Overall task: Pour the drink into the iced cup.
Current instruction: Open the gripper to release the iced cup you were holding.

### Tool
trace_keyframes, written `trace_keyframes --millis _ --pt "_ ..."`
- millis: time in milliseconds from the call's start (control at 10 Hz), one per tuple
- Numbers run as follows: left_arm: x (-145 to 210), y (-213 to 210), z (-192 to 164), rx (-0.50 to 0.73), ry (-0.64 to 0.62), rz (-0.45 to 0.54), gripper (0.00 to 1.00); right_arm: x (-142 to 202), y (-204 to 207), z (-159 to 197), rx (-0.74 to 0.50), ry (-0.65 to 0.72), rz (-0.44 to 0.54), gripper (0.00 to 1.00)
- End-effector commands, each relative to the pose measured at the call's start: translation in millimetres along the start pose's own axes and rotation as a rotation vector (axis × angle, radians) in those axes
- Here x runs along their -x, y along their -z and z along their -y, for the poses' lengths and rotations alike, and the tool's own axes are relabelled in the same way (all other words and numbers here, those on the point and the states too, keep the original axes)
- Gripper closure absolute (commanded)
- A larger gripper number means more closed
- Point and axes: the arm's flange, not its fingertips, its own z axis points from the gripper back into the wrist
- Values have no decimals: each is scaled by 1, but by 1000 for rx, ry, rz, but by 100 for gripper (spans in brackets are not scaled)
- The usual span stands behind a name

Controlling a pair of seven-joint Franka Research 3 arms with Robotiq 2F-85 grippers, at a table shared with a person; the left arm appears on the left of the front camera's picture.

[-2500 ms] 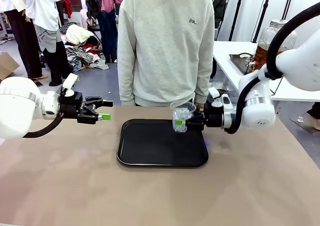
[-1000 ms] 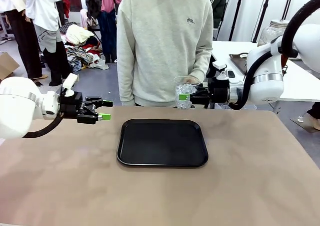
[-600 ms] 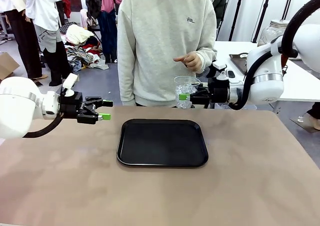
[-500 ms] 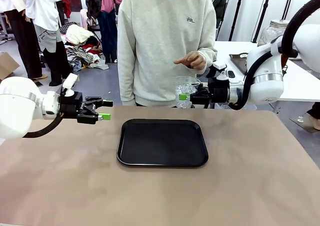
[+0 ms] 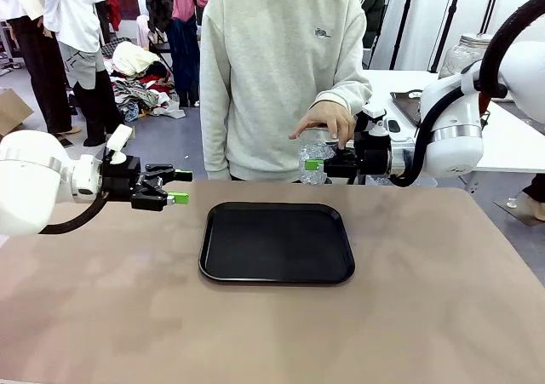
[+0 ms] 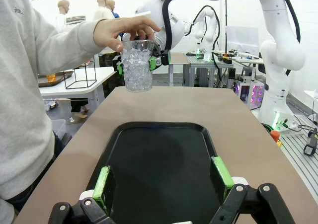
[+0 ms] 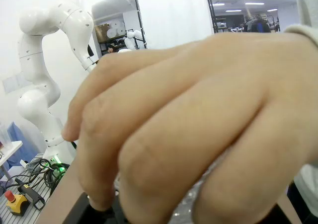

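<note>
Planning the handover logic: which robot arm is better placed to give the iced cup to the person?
The right one, I'd judge. The right gripper is shut on the iced cup, held up at the table's far edge, and the person's hand already rests on its rim. The left gripper hangs open and apart, left of the black tray.

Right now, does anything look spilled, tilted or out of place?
Nothing spilled. The clear plastic cup of ice stands upright in the right gripper, the person's hand over its rim; the black tray lies flat.

Clothes pile (image 5: 140,82) on grey floor (image 5: 174,146) behind.
</note>
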Motion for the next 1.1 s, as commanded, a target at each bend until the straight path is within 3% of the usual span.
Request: trace_keyframes --millis 0,1000 --pt "-2 1 0 -2 -2 0 0 -3 1 -1 -1 -4 0 35" --pt "-2 1 0 -2 -2 0 0 -3 1 -1 -1 -4 0 35"
